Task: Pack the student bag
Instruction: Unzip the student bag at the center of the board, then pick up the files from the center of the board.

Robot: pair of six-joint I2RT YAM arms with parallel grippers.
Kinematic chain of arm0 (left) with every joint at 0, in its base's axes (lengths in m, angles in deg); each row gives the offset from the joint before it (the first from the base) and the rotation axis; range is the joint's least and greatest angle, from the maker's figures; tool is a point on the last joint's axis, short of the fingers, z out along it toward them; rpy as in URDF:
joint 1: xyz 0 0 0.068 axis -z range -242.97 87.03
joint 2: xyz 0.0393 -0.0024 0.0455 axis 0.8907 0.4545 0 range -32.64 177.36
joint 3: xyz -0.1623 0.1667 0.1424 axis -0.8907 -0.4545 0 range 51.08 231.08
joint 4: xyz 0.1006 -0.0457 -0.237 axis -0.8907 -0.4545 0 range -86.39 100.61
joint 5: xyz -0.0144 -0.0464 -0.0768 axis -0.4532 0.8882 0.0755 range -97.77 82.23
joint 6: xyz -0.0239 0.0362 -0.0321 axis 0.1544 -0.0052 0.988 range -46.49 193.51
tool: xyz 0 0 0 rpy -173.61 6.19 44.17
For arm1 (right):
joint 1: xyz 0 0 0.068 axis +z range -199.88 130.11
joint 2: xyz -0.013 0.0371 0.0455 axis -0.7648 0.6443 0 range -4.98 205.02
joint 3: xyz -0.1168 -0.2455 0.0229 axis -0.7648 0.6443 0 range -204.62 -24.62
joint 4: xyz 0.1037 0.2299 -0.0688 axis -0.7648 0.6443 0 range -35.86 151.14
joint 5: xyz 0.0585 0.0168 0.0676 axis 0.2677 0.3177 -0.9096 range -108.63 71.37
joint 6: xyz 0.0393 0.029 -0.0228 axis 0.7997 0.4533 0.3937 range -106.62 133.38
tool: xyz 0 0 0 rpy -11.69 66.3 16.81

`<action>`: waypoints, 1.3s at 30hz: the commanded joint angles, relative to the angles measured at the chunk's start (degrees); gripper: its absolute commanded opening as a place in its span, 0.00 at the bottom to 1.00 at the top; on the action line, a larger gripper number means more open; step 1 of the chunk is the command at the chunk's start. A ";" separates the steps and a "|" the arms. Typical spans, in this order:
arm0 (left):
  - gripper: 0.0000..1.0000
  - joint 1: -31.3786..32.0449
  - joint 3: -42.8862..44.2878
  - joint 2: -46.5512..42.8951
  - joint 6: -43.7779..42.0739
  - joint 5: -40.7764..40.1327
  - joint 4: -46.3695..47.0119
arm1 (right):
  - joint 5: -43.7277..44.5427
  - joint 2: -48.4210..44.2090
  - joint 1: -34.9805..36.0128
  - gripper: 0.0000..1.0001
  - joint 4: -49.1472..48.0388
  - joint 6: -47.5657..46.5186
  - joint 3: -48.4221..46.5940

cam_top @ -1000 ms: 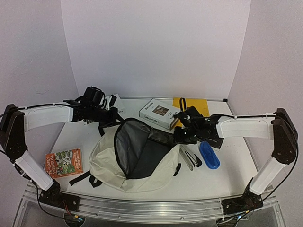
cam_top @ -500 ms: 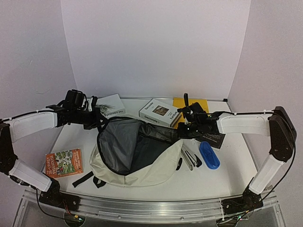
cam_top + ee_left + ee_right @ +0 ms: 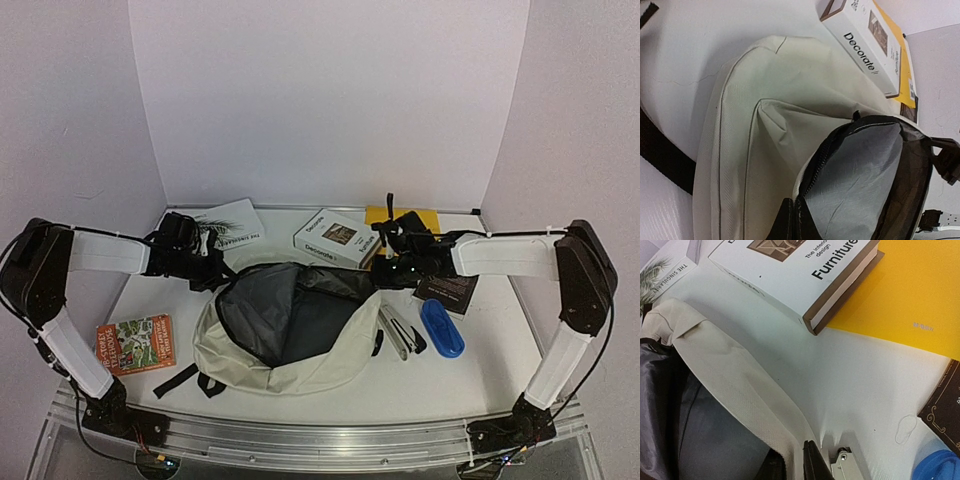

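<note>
The student bag [image 3: 300, 350], cream with black zippers and grey lining, lies in the middle of the table with its mouth [image 3: 280, 310] held wide. My left gripper [image 3: 213, 272] is at the mouth's left end, shut on the zipper edge [image 3: 812, 165]; its fingers [image 3: 785, 222] pinch the rim in the left wrist view. My right gripper [image 3: 386, 270] is at the mouth's right end. Its fingers [image 3: 812, 462] stand slightly apart, and the cream rim [image 3: 740, 385] runs between them.
A white "Decorate" book [image 3: 335, 238] and a yellow folder [image 3: 420, 220] lie behind the bag. Another white book [image 3: 232, 222] is at the back left and a colourful book [image 3: 136, 343] at the front left. A stapler, a blue case [image 3: 441, 328] and a dark booklet [image 3: 448, 291] lie right.
Both arms have come down and apart, so the bag's raised mouth now lies lower and stretched wider. The right jaws have parted a little on the rim.
</note>
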 commanded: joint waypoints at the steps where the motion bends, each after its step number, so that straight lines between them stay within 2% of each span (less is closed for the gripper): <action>1: 0.00 -0.85 3.21 3.49 -3.39 -0.49 3.05 | 0.15 -0.93 -0.66 0.23 -1.02 -0.37 -1.79; 3: 0.03 -0.82 3.45 4.18 -3.85 -0.99 3.05 | 0.15 -2.30 -0.65 0.29 -1.02 -0.36 -1.41; 6: 0.14 -0.86 3.79 3.83 -4.17 -2.19 2.39 | 0.48 -4.45 -0.65 0.39 -1.02 -0.18 -0.94; 9: 0.29 -0.89 3.56 2.01 -3.69 -3.16 1.78 | 1.21 -6.40 -0.71 0.49 -1.03 0.05 -0.74; 12: 0.43 -0.92 3.42 -0.49 -2.78 -3.74 1.03 | 1.44 -7.97 -0.89 0.66 -1.14 0.81 -0.72; 14: 0.52 -0.96 3.39 -2.27 -1.99 -4.06 0.41 | 0.62 -8.75 -1.92 0.71 -1.31 1.78 -0.76; 19: 0.70 -0.98 3.41 -7.39 -0.21 -4.23 -1.02 | -3.61 -9.65 -7.77 0.74 -2.46 2.80 0.15; 24: 0.80 -0.97 3.43 -11.63 1.02 -2.35 -1.75 | -10.00 -10.58 -18.46 0.75 -7.31 2.91 4.85; 28: 0.83 -0.98 3.26 -13.08 1.93 1.03 -1.94 | -17.73 -9.74 -28.91 0.76 -13.35 3.86 9.79; 32: 0.84 -0.98 1.94 -13.16 3.75 2.10 -1.21 | -23.48 -5.86 -35.86 0.76 -19.53 4.96 12.11; 39: 0.84 -0.98 -0.30 -12.22 6.32 3.82 1.18 | -27.64 2.22 -38.94 0.71 -25.42 6.20 11.44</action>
